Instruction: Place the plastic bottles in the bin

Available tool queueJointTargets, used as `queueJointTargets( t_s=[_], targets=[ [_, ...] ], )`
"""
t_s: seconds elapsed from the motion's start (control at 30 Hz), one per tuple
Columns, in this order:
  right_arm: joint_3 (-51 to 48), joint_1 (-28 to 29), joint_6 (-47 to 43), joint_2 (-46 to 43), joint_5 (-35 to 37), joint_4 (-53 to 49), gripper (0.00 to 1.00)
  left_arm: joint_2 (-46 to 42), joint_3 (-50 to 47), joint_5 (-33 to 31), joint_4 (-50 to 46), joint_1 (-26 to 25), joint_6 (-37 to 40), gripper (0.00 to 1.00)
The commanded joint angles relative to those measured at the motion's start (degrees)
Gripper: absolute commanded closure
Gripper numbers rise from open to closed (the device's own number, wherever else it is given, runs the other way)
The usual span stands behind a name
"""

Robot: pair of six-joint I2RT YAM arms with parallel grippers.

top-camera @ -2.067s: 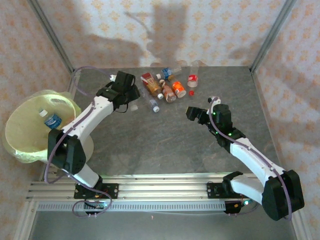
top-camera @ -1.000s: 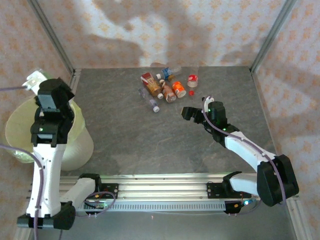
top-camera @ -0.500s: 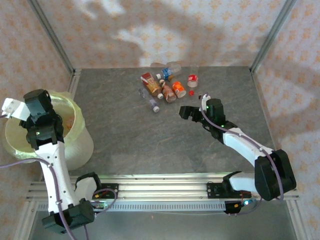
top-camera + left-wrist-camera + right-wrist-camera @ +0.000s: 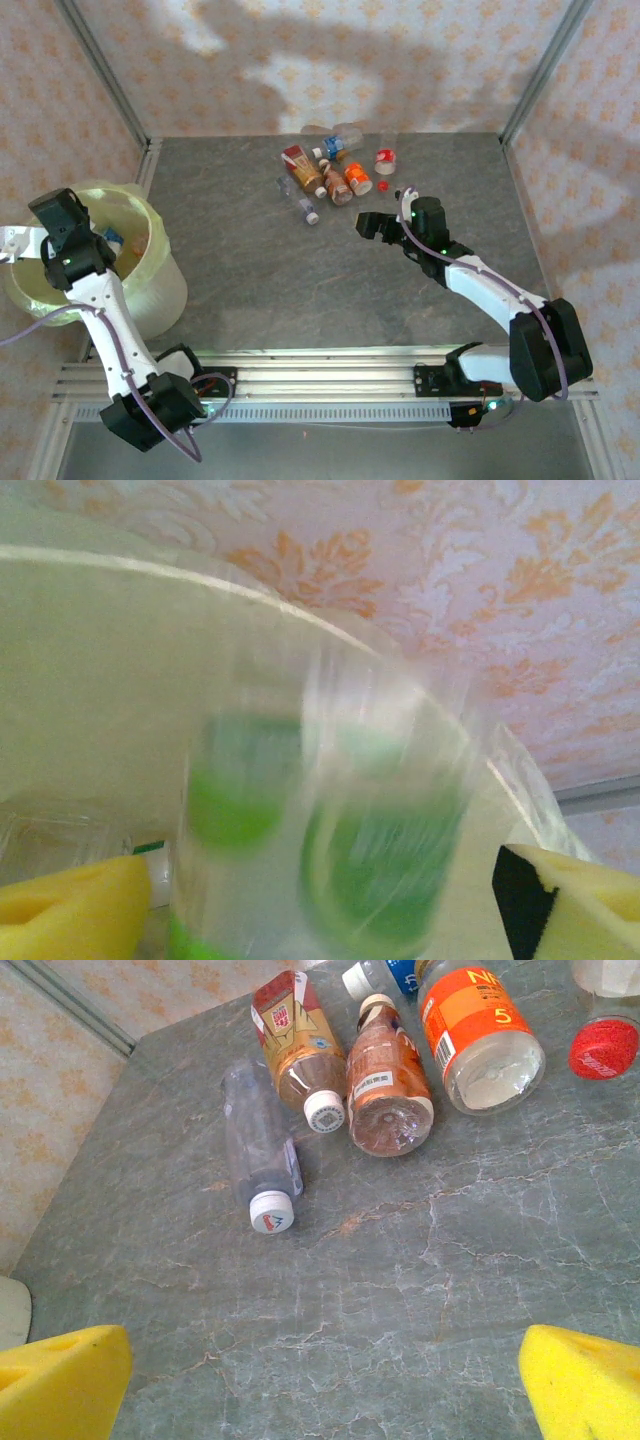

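A: Left gripper (image 4: 320, 900) first: where does it stand?

B: Over the bin (image 4: 160, 285), which sits off the table's left side. Its yellow pads (image 4: 70, 910) are spread wide. A green-labelled bottle (image 4: 330, 850) hangs between them, touching neither, above the yellow-green liner.

A: So it's let go?

B: I judge so. The bottle is smeared by motion, so I can't swear it's fully clear, but it looks to be dropping in. That's the step in hand: the drop-off.

A: And the right gripper (image 4: 320, 1390)?

B: Jaws wide and nothing held. It hovers low over the table (image 4: 400, 1290), just short of the remaining bottles (image 4: 337, 183). Nearest to it is a clear bottle with a white cap (image 4: 262, 1155), lying on its side a little apart from the rest.

A: Next move?

B: Probably the right arm reaches forward, straddles that clear bottle across its body and closes. A round bottle on its side should roll easily, so a square approach matters. The left arm needs to lift away from the bin and swing back to the pile.

A: What differs from two seconds back?

B: Then the left gripper was at the pile's left end, among the bottles. A second ago it was above the bin's far rim, and now it's across the bin's left side with jaws parted. The right gripper has edged slightly closer to the pile, open throughout.
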Motion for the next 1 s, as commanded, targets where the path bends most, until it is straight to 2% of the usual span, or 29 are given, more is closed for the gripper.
queueJointTargets(
  t_s=[0.0, 0.2, 0.5, 0.6, 0.7, 0.8, 0.97],
  targets=[
    [0.9, 0.4, 0.1, -0.2, -0.4, 0.8, 0.01, -0.3, 2.1, 2.3, -0.4, 0.3, -4.4, 0.06],
    [0.0, 0.4, 0.6, -0.7, 0.4, 1.0, 0.01, -1.2, 4.8, 5.4, -1.4, 0.3, -3.1, 0.04],
    [-0.2, 0.4, 2.3, -1.1, 1.8, 1.5, 0.01, 0.5, 7.3, 18.6, 0.7, 0.1, 1.6, 0.01],
    [-0.2, 0.4, 2.7, -0.8, 1.8, 1.5, 0.01, 1.8, 7.3, 21.8, 2.1, -2.1, 1.8, 0.00],
    [-0.3, 0.4, 3.2, -0.6, 1.7, 1.8, 0.01, 4.2, 9.1, 22.9, 2.6, -6.1, 4.0, 0.00],
    [0.0, 0.4, 3.1, -0.4, 1.6, 1.8, 0.01, 7.3, 12.0, 20.5, -0.6, -9.2, 5.8, 0.00],
    [-0.2, 0.4, 3.3, -0.8, 1.7, 1.6, 0.01, 7.1, 6.5, 17.4, -0.1, -9.7, 4.0, 0.00]
  ],
)
